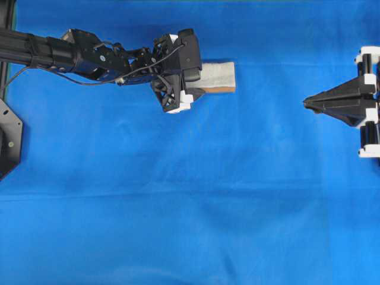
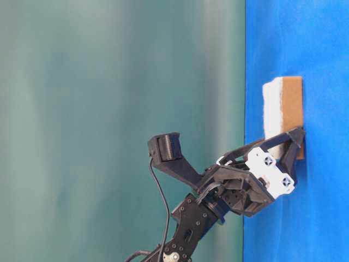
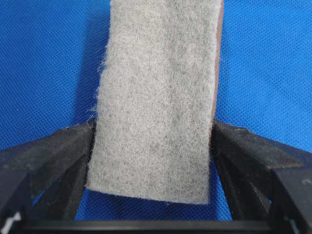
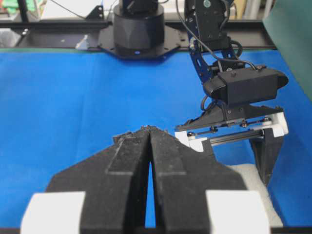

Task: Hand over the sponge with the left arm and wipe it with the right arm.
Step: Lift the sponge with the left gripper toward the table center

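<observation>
Bright even light, soft shadows, slight close-up blur

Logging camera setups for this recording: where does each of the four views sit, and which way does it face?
Overhead: above the blue cloth, looking down; left gripper on the sponge, right gripper at the right edge.
Table-level: low, rotated sideways; shows the left arm and sponge.
Left wrist: looks between its own fingers at the sponge.
Right wrist: looks past its closed fingers toward the left arm.
All four show the sponge.
</observation>
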